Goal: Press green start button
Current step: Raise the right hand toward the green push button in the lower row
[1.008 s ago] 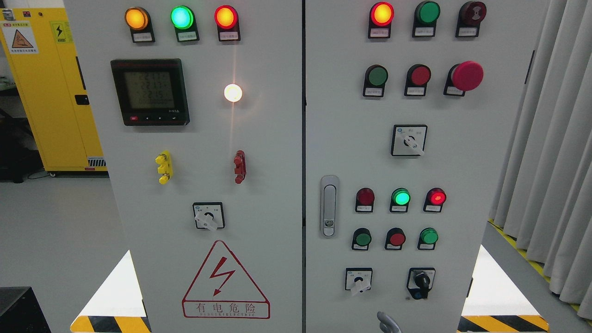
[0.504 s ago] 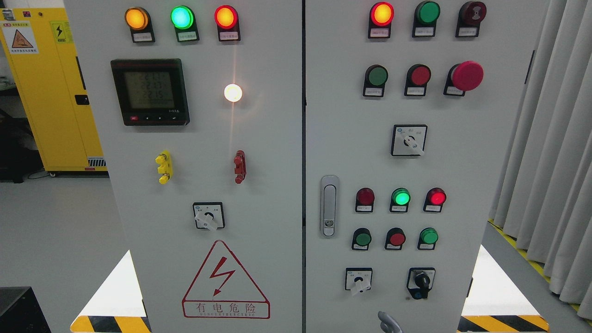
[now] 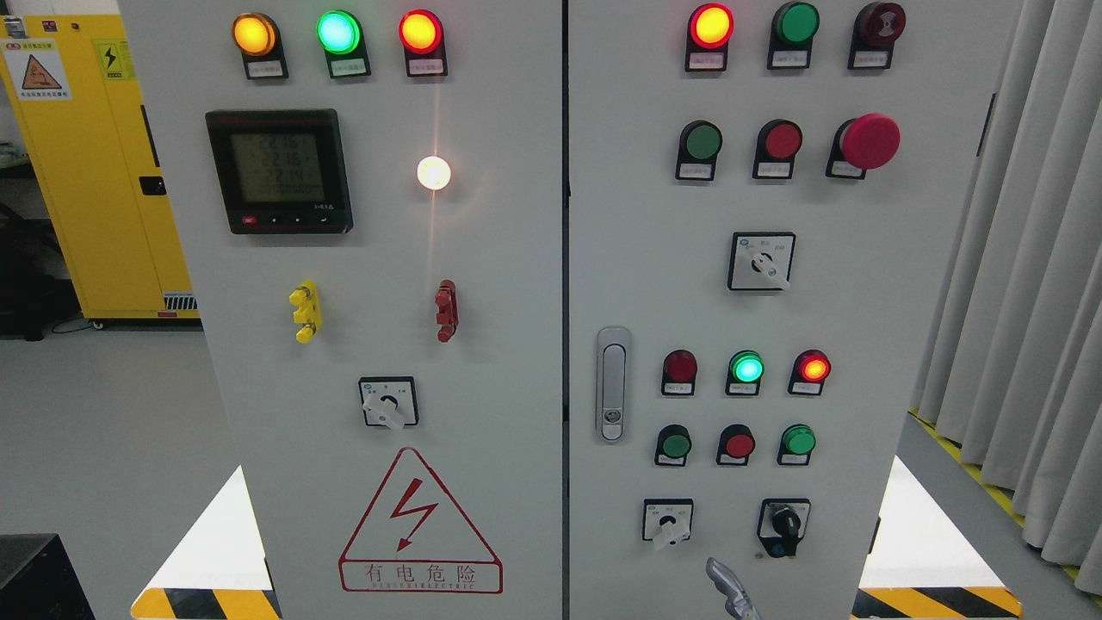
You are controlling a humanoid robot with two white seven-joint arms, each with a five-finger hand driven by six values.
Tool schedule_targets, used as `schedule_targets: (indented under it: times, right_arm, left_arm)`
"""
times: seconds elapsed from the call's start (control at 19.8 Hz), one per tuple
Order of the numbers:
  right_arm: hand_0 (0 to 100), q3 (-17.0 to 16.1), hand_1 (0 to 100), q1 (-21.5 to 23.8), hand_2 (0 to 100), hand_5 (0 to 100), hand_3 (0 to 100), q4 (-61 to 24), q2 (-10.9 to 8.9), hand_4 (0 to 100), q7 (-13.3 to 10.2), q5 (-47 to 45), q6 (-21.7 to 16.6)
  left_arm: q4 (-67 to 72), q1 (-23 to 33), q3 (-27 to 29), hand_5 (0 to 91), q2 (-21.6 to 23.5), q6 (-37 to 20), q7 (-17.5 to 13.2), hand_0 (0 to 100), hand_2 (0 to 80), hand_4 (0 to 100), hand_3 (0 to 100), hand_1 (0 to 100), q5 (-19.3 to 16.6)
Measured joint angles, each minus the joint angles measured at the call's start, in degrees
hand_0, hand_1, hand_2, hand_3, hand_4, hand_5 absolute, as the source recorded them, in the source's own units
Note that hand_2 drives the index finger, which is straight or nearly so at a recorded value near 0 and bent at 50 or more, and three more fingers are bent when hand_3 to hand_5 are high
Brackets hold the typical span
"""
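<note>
On the right door of the grey control cabinet [image 3: 861,301], a dark green push button [image 3: 703,142] sits in the upper row beside a red button [image 3: 783,140]. Lower down are another dark green button [image 3: 676,445], a red one [image 3: 739,445] and a brighter green one [image 3: 799,440]. Only the grey tip of my right hand [image 3: 727,587] shows, at the bottom edge below this lower row and apart from every button. My left hand is out of view.
A red mushroom stop button [image 3: 869,140] juts out at the upper right. Rotary switches [image 3: 667,522] [image 3: 783,523] sit just above the hand, and a door latch [image 3: 612,383] to the left. Lit lamps [image 3: 746,368] glow. Curtains [image 3: 1024,258] hang at right and a yellow cabinet [image 3: 95,172] stands at left.
The tip of my right hand has risen a little from the bottom edge toward the lower buttons. The meter's digits changed. Nothing else moved.
</note>
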Motion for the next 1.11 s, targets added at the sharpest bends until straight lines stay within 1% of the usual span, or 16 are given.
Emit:
schedule_targets:
  times: [0.05,0.1,0.15,0.25,0.35,0.45,0.66,0.71,1.11]
  right_arm:
    - [56,-0.29,90,-0.66,0,100,90,0.13,0.0,98,-0.12,3.2,0.0]
    - [56,-0.58,91,-1.36,0,100,91,0.37,0.0,100,-0.18,6.03,0.0]
    - [56,-0.91,92,-2.48,0,100,90,0.57,0.0,100,-0.23,8.7,0.03]
    - [52,-1.47,94,-4.39,0,100,91,1.11,0.0,100,-0.44,13.56,0.13]
    - [51,-1.97,95,-6.2,0,100,91,1.65,0.0,100,-0.53,17.34,0.18]
    - [51,-2.47,95,-7.81,0,100,91,2.18,0.0,100,-0.6,20.19,0.23]
    - [54,-3.52,98,-10.47,0,100,92,3.13,0.0,100,-0.74,26.1,0.29]
    - [56,-3.75,99,-10.91,0,100,92,3.3,0.0,100,-0.8,27.35,0.31]
    - [61,-4.96,100,-13.23,0,100,93,4.2,0.0,100,-0.93,34.86,0.44]
  left_arm:
    - [0.0,0.0,0.0,0.0,0.0,0.0,0.0,12,0.0,0,0,56,0.0]
    - [0.0,0.0,0.0,0.0,0.0,0.0,0.0,12,0.0,0,0,56,0.0]
    - [0.0,0.0,0.0,0.0,0.0,0.0,0.0,12,0.0,0,0,56,0.0]
    - [0.0,0.0,0.0,0.0,0.0,0.0,0.0,12,0.0,0,0,56,0.0]
    - [0.0,0.0,0.0,0.0,0.0,0.0,0.0,12,0.0,0,0,56,0.0]
    - [0.0,0.0,0.0,0.0,0.0,0.0,0.0,12,0.0,0,0,56,0.0]
    - [0.0,0.0,0.0,0.0,0.0,0.0,0.0,12,0.0,0,0,56,0.0]
    - [0.0,0.0,0.0,0.0,0.0,0.0,0.0,12,0.0,0,0,56,0.0]
    - [0.0,0.0,0.0,0.0,0.0,0.0,0.0,12,0.0,0,0,56,0.0]
